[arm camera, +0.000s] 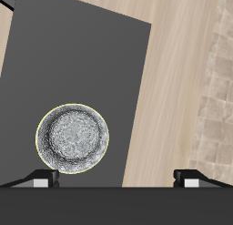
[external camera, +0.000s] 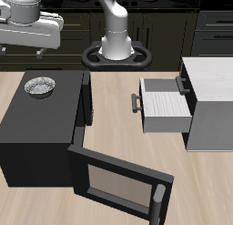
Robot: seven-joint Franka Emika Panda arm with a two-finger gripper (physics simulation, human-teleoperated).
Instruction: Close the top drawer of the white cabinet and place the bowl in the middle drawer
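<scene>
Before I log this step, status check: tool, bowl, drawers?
Tool open, above bowl. Bowl sits on black box. Middle drawer pulled out, nothing inside.

Worktop point(external camera: 114, 101): pale wood, plank grain running lengthwise, evenly lit, soft shadows only.

Black box point(external camera: 41, 128) stands on the worktop; flat matte top. Its windowed door point(external camera: 118, 181) hangs swung open toward the near edge, grey pane set in a dark frame, pale bar handle point(external camera: 157, 203) at the free end.

Far side: a row of dark cabinetry point(external camera: 187, 28) with thin light bar handles spans the back of the room behind the worktop.

Wrist view: beyond the worktop's point(arm camera: 187, 46) edge, a beige tiled floor point(arm camera: 218, 110), mottled stone pattern.
</scene>
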